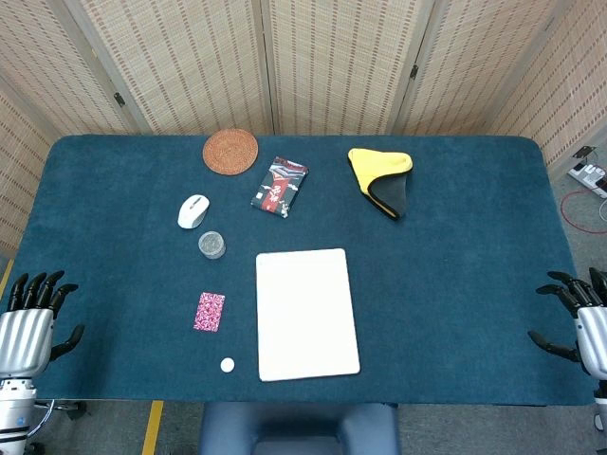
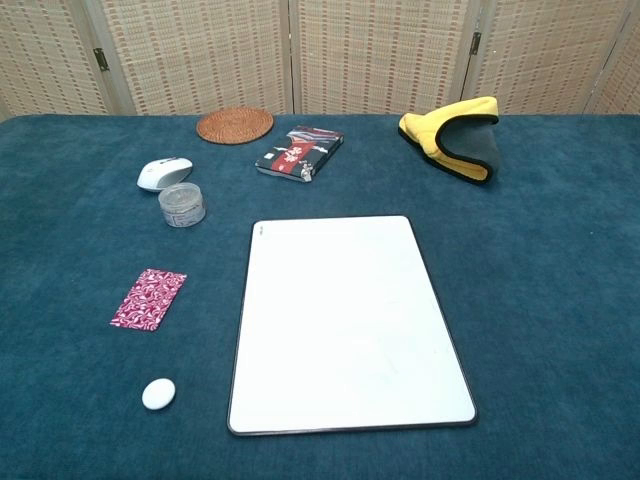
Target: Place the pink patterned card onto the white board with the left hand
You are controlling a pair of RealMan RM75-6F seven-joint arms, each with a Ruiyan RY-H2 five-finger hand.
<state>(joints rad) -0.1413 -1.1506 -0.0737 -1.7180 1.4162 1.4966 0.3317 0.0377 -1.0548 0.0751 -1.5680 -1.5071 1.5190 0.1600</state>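
Felt of deep blue covers the table [image 1: 455,284], and woven folding screens [image 1: 332,57] stand behind it. 1 white board [image 2: 345,320] lies near the front edge. 1 pink patterned card [image 2: 148,298] lies flat left of the board, apart from it. Beyond the board sit 1 mouse [image 2: 163,173], 1 clear jar [image 2: 182,205], 1 round coaster [image 2: 235,125], 1 packet [image 2: 298,152], 1 yellow cloth [image 2: 455,135]; 1 white pebble [image 2: 158,393] lies left. Left hand [image 1: 33,318] and right hand [image 1: 579,318] hang at the table's ends, fingers apart, holding nothing.
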